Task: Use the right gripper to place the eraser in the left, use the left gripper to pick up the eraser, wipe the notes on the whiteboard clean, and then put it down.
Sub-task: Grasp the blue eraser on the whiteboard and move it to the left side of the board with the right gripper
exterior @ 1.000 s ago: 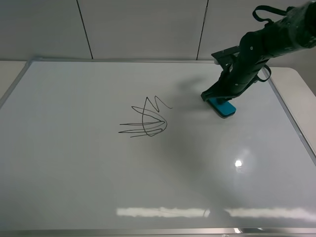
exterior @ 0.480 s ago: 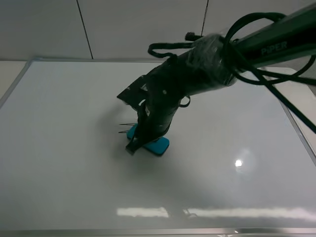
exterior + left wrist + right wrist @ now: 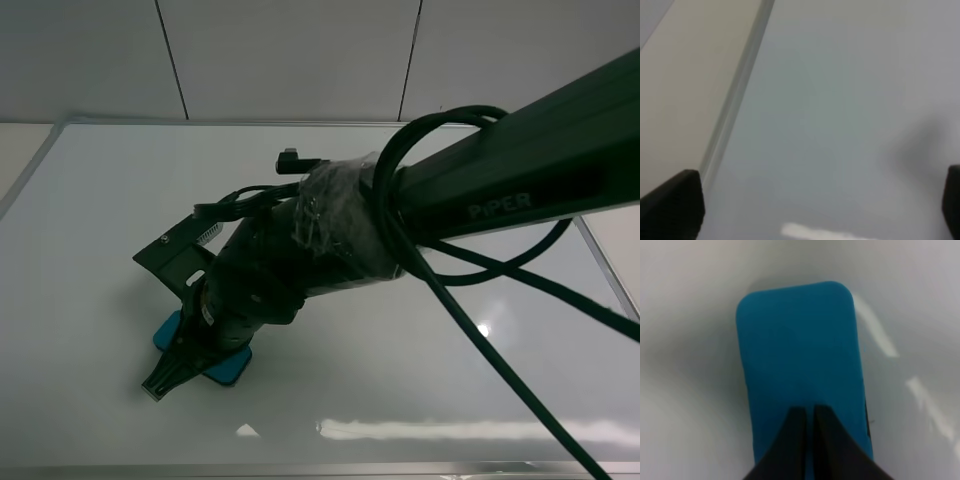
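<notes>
The right gripper (image 3: 158, 385), fingers clenched together, rests its tips on the teal eraser (image 3: 228, 368) at the whiteboard's (image 3: 90, 220) seven o'clock. The left gripper (image 3: 810, 210) hangs spread wide and empty.

**Q:** Where did the eraser (image 3: 228, 368) lie?
**A:** On the whiteboard (image 3: 100, 200), in its front-left part, directly under the right end effector (image 3: 158, 385), whose arm reached in across the board from the right.
**Q:** And the left end effector (image 3: 810, 205)?
**A:** Above the whiteboard, near the frame (image 3: 740, 90) at its edge. The counter (image 3: 680, 75) lay just beyond that frame.
</notes>
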You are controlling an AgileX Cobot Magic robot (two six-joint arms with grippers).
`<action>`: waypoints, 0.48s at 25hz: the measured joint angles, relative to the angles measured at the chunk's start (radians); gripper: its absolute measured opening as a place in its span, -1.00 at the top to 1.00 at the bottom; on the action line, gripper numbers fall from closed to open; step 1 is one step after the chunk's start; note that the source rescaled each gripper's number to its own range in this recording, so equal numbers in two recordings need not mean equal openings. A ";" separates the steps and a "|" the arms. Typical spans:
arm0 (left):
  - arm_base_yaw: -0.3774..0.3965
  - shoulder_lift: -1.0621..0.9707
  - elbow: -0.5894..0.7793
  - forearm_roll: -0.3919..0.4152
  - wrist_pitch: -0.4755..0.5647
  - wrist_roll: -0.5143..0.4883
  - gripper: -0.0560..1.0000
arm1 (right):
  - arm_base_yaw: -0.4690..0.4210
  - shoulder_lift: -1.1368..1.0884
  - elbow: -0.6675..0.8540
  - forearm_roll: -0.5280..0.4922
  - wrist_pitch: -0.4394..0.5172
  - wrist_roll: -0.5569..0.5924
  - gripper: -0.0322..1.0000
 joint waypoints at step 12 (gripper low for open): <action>0.000 0.000 0.000 0.000 0.000 0.000 -0.85 | 0.000 0.167 -0.272 0.021 0.009 0.162 0.94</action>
